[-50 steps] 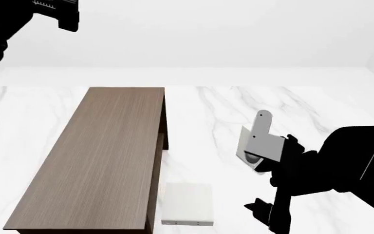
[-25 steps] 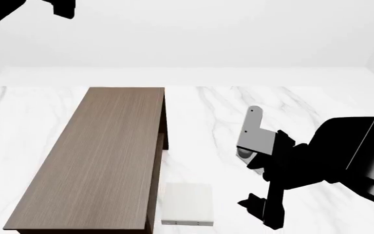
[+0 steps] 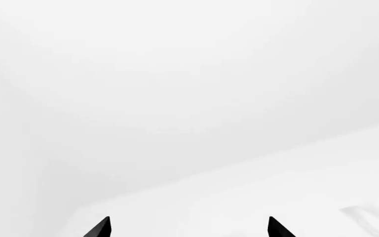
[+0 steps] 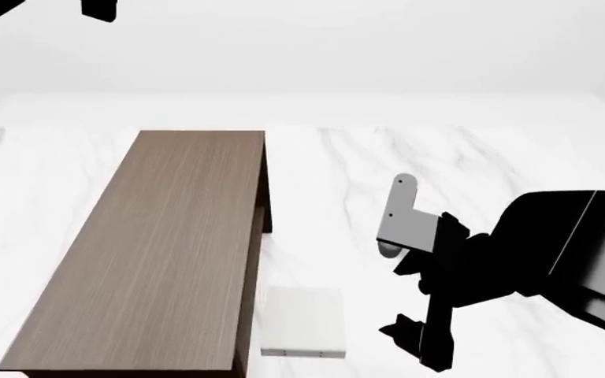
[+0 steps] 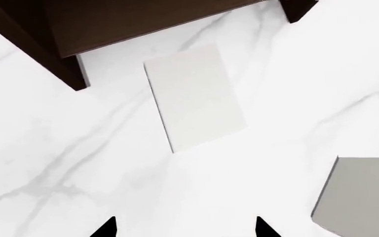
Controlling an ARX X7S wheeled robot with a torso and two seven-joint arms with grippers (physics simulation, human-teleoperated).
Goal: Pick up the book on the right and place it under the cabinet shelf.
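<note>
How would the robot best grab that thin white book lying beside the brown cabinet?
Probably from straight above, across its narrower width, with one finger on each long edge. The book lies flat on the marble, so only its thin edges offer a hold, and the cabinet blocks a sideways approach. The open right end effector hangs above it.

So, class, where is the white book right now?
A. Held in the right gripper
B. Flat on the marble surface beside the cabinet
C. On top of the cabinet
B: the book lies flat on the marble next to the cabinet, and the right gripper is apart from it.
</note>
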